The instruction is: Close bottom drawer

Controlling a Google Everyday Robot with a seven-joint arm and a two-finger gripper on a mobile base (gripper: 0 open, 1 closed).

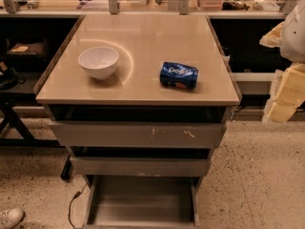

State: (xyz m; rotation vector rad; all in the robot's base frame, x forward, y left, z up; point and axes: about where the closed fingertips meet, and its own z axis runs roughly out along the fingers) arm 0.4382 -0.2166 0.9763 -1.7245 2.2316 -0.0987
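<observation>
The bottom drawer [143, 202] is the lowest and narrowest of three grey-brown drawers under the tabletop [143, 92]. It stands pulled far out toward me, with its shallow grey tray open and empty. Its front panel lies at the bottom edge of the view. The middle drawer [140, 166] and the widest drawer [138, 135], which has pale scratches, stick out less. My gripper [282, 104] and the pale arm are at the right edge, beside the table's right side, high above and to the right of the bottom drawer, touching nothing.
A white bowl [98, 61] and a blue Pepsi can [179, 75] on its side rest on the tabletop. A black cable [72, 205] and a white shoe [9, 217] lie on the speckled floor at the left. Dark shelving stands behind.
</observation>
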